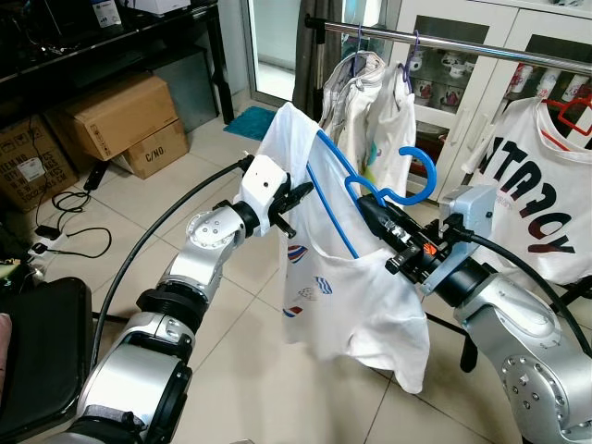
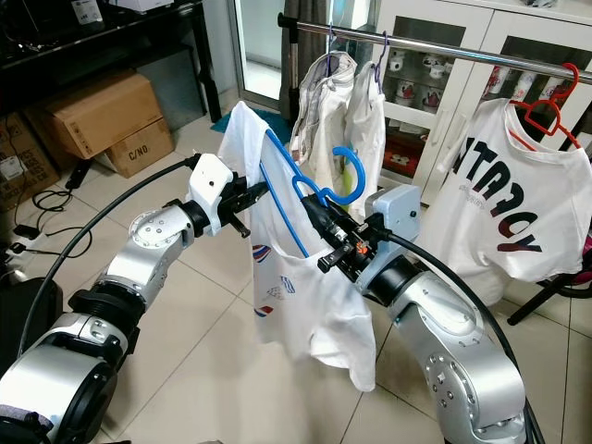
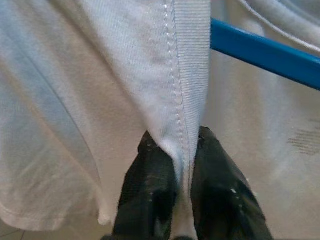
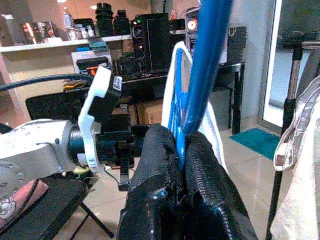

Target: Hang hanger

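My right gripper [image 1: 381, 215] is clamped tight on the neck of the blue hanger [image 1: 338, 171], just under its hook, which curls up and free above my fingers. My left gripper [image 3: 185, 165] is pinched shut on the ribbed collar of the white shirt [image 1: 356, 296], near the hanger's far shoulder. Between them the shirt drapes over the hanger and hangs down toward the tiled floor [image 1: 231, 361]. The rail [image 1: 462, 48] runs above and behind, well apart from the hook, with other shirts already on it.

To do this well, I judge I should raise the right arm until the hook clears the rail, keep the hook's open side facing it, and aim for the bare stretch between the hung garments. The left pinch should stay only long enough to keep the collar seated, then let go so it does not drag the hanger askew.

The head views give the rail and the gap to the hook; the left wrist view shows cloth truly between my fingers, and the right wrist view shows the blue bar seated deep in my grip.
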